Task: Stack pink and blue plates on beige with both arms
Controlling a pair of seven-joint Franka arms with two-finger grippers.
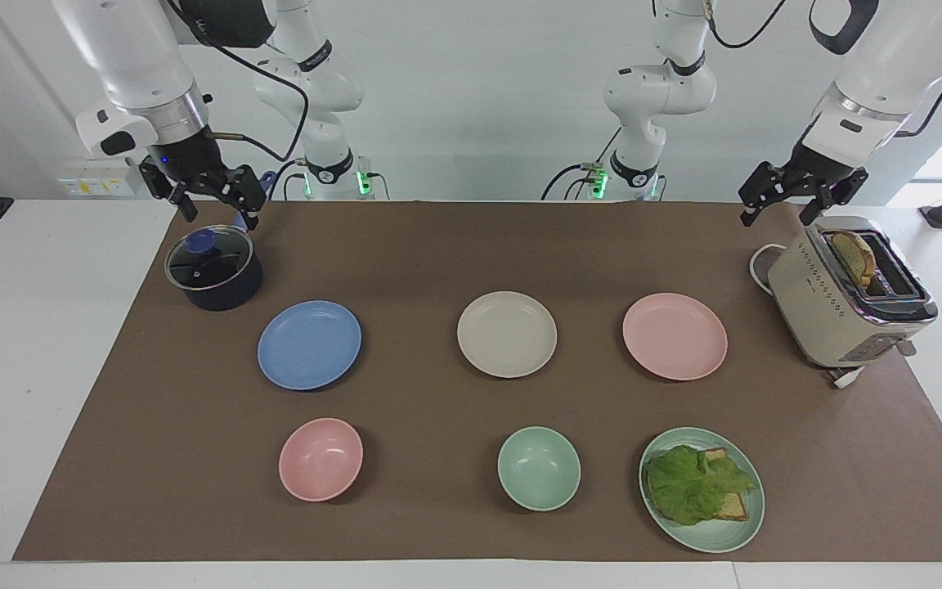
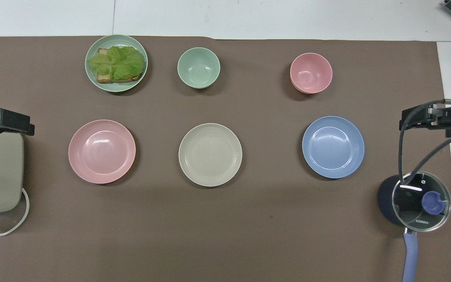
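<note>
Nothing was stacked yet. The beige plate (image 1: 507, 334) lay bare on the desk between the blue plate (image 1: 309, 344) and pink plate (image 1: 675, 336). The left tool (image 1: 782, 209) hovered over the toaster (image 1: 843, 307), the right tool (image 1: 213, 204) beside the pot (image 1: 214, 268), both with fingers apart and empty.

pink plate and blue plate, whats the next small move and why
Probably lower the open left gripper from over the toaster toward the pink plate: nothing is stacked yet, and the beige plate lies bare between it and the blue plate. The right gripper waits, open, beside the pot.
</note>
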